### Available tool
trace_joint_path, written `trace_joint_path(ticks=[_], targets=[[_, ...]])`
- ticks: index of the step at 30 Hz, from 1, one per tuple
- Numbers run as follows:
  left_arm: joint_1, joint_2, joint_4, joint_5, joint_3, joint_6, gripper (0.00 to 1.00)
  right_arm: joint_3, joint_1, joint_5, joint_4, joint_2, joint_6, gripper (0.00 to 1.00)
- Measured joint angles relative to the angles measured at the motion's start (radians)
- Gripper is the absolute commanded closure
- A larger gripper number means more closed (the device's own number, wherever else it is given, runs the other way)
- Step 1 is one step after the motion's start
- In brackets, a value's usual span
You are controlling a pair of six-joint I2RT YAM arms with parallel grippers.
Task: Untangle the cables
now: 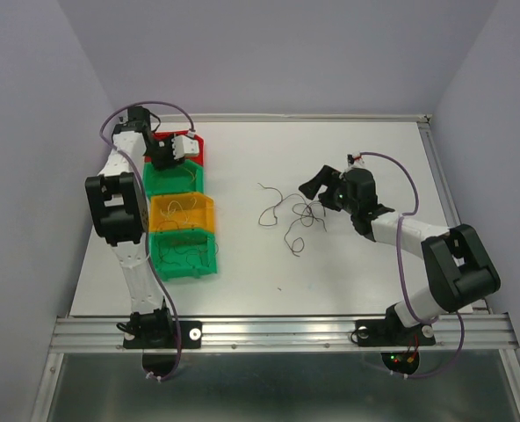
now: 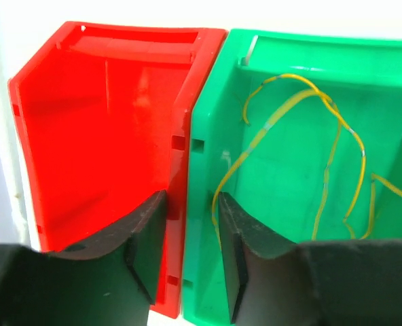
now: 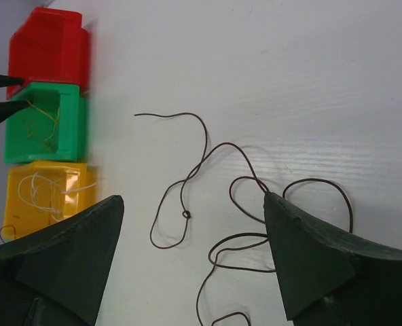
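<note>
**Asker:** Where are the cables?

**Robot:** The thin dark curly cables (image 3: 186,214) lie loose on the white bench (image 3: 289,61). They are looped over one another in an open tangle, to the right of the row of bins. My right claw (image 3: 193,197) hangs low over them, spread wide, with nothing gripped. Several loops lie between its two fingers. One strand meets the tip of one finger, but I cannot tell whether it touches.

**Asker:** And your other claw?

**Robot:** My left claw (image 2: 191,197) is at the far end of the row, at the red plastic bin (image 2: 99,136) and the green plastic bin (image 2: 282,190) beside it. Its gap is narrow, and the two bins' adjoining walls show in that gap. I see nothing held. Whether the fingers touch the plastic, I cannot tell.

**Asker:** What is in the bins?

**Robot:** Thin yellow wires (image 2: 269,125) curl inside the green plastic bin. Next along the row, a yellow plastic bin (image 3: 14,204) holds whitish wires (image 3: 34,183). Both bins stand well apart from the tangle on the bench.
</note>
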Motion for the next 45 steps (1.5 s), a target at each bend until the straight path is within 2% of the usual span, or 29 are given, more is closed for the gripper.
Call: trace_joint_path(ticks=[1, 4, 7, 8, 9, 12, 17, 21, 25, 26, 29, 33, 34, 36, 39, 40, 42, 45], targets=[[-0.008, -0.018, 0.014, -0.005, -0.030, -0.016, 0.43, 0.006, 0.001, 0.008, -0.019, 0.003, -0.001, 0.06], [-0.027, -0.042, 0.052, -0.013, -0.062, -0.065, 0.42, 0.052, 0.013, 0.065, -0.095, 0.036, -0.009, 0.01], [-0.039, -0.066, 0.116, -0.018, -0.069, -0.135, 0.39, 0.107, 0.047, 0.142, -0.172, 0.067, -0.017, 0.00], [-0.042, -0.076, 0.129, -0.018, -0.069, -0.154, 0.35, 0.147, 0.071, 0.189, -0.235, 0.082, -0.023, 0.00], [-0.043, -0.092, 0.159, -0.019, -0.070, -0.181, 0.21, 0.172, 0.086, 0.217, -0.268, 0.093, -0.027, 0.00], [-0.041, -0.151, 0.239, -0.019, -0.077, -0.259, 0.01, 0.304, 0.141, 0.315, -0.404, 0.159, -0.042, 0.00], [-0.040, -0.291, 0.415, -0.044, -0.145, -0.426, 0.01, 0.455, 0.211, 0.454, -0.559, 0.246, -0.093, 0.00], [-0.040, -0.452, 0.620, -0.071, -0.280, -0.616, 0.01, 0.488, 0.230, 0.545, -0.645, 0.294, -0.135, 0.00], [-0.040, -0.541, 0.730, -0.053, -0.311, -0.848, 0.01, 0.489, 0.228, 0.624, -0.732, 0.303, -0.173, 0.02], [-0.040, -0.558, 0.764, -0.028, -0.311, -0.962, 0.01, 0.488, 0.228, 0.645, -0.746, 0.301, -0.180, 0.04], [-0.040, -0.579, 0.815, 0.049, -0.314, -1.140, 0.01, 0.484, 0.228, 0.681, -0.771, 0.295, -0.185, 0.09], [-0.084, -0.639, 0.987, 0.124, -0.453, -1.401, 0.01, 0.481, 0.228, 0.674, -0.783, 0.296, -0.192, 0.18], [-0.124, -0.658, 1.009, 0.117, -0.493, -1.435, 0.01, 0.481, 0.228, 0.667, -0.783, 0.300, -0.194, 0.25], [-0.237, -0.690, 1.048, 0.099, -0.571, -1.470, 0.01, 0.482, 0.228, 0.649, -0.780, 0.320, -0.199, 0.33], [-0.383, -0.735, 1.073, 0.085, -0.669, -1.481, 0.01, 0.481, 0.228, 0.602, -0.777, 0.370, -0.208, 0.40], [-0.407, -0.750, 1.080, 0.084, -0.697, -1.481, 0.01, 0.481, 0.228, 0.584, -0.768, 0.380, -0.207, 0.46], [-0.432, -0.793, 1.104, 0.078, -0.762, -1.481, 0.01, 0.482, 0.228, 0.542, -0.753, 0.380, -0.210, 0.50], [-0.423, -0.869, 1.165, 0.051, -0.860, -1.479, 0.01, 0.481, 0.228, 0.485, -0.746, 0.380, -0.213, 0.77]])
